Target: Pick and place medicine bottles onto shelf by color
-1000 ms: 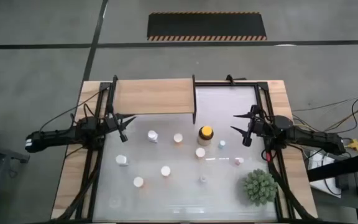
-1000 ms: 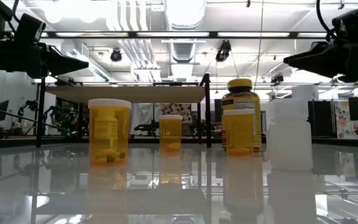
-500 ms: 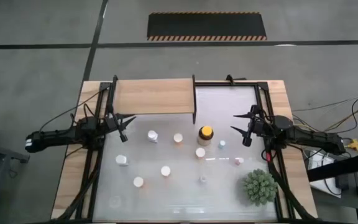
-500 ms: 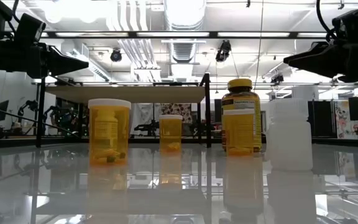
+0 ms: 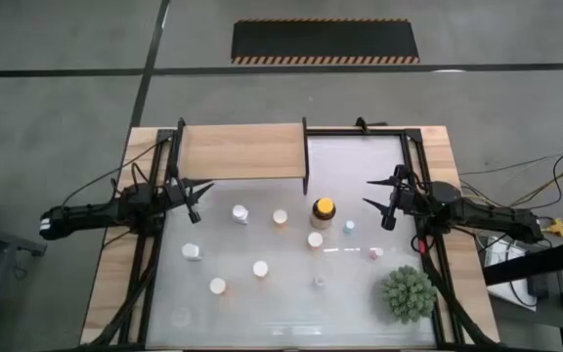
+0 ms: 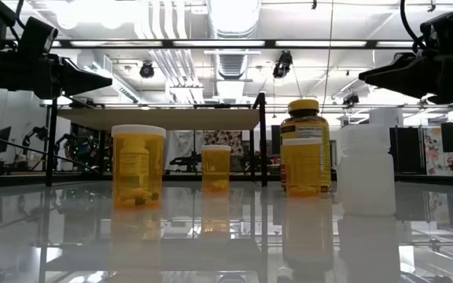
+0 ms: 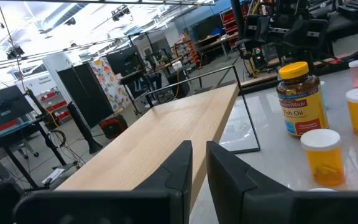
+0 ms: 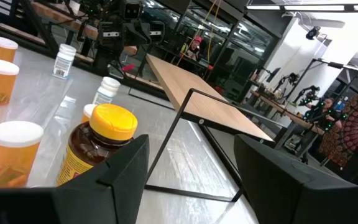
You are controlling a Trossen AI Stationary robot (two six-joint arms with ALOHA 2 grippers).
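Observation:
Small white and orange pill bottles (image 5: 260,268) stand scattered on the white tabletop. The dark amber, yellow-capped jar (image 5: 323,209) stands upright among them, near the shelf's right end. The shelf (image 5: 242,152), a light-wood board on a black frame, is at the far left of the table. My left gripper (image 5: 199,198) hovers near the shelf's front left corner, its fingers almost together with only a slit between them (image 7: 199,149). My right gripper (image 5: 374,200) hovers to the right of the jar, partly open (image 8: 191,149). Neither touches a bottle.
A spiky green plant (image 5: 407,293) stands at the near right corner. Black frame rails (image 5: 426,235) run along both table sides. In the low view, orange bottles (image 6: 138,165), the jar (image 6: 305,145) and a white bottle (image 6: 366,169) stand in a row.

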